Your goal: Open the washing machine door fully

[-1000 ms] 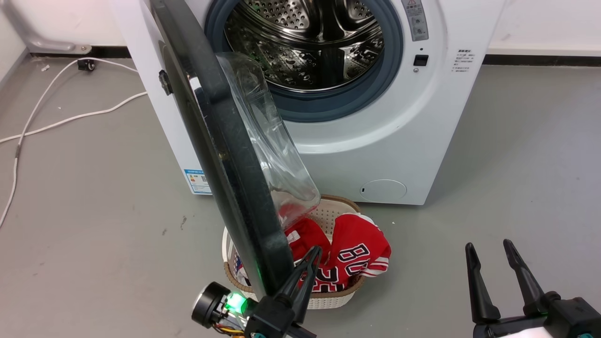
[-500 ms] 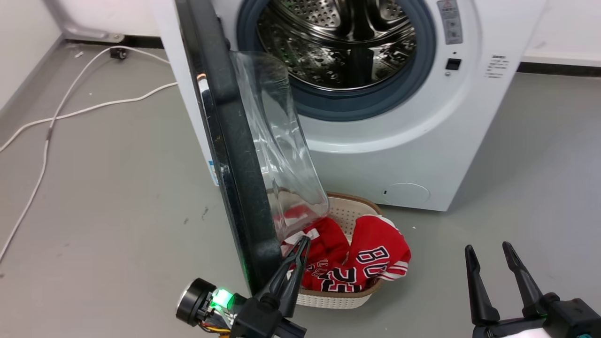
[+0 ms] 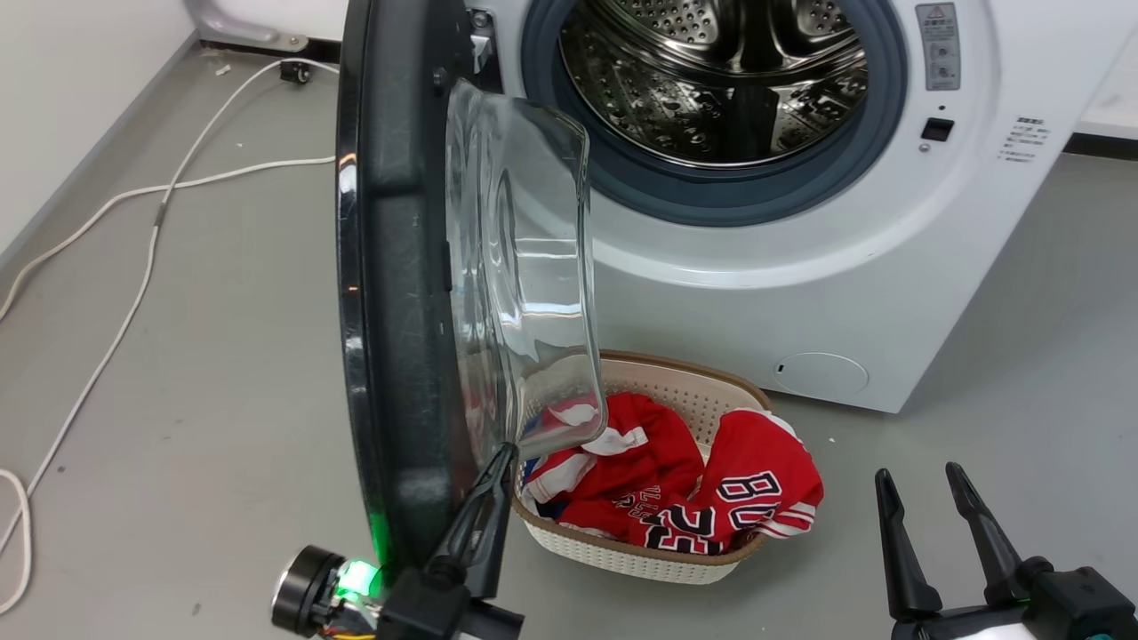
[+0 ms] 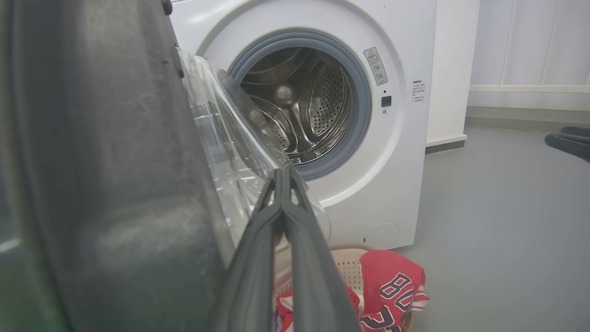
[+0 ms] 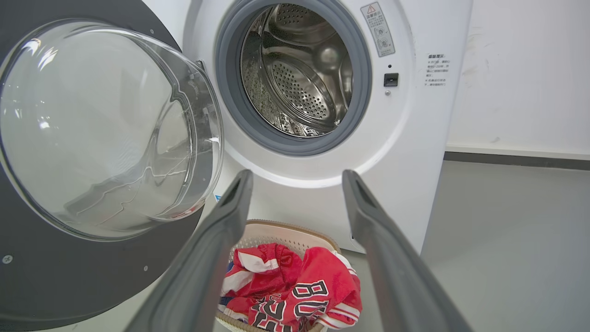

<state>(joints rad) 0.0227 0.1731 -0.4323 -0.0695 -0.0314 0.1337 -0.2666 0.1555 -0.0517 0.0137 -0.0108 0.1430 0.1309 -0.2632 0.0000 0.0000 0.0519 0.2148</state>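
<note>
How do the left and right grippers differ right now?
The left gripper is shut, fingers together; the right gripper is open, fingers spread. The left sits close to the inner side of the washing machine door; the right stands apart from it. Both have long dark fingers.

Grey floor [image 3: 222, 400] under washing machine [image 3: 800, 293], laundry basket [image 3: 622, 557], white cable [image 3: 267, 165].

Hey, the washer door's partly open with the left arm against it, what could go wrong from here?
The shut left tool seems to touch the glossy black round washing machine door only with its narrow tip, beside the bulging clear glass bowl; it might slide onto the glass or off the rim. The white cable lies on the floor beyond the door, where wheels could catch it.
</note>
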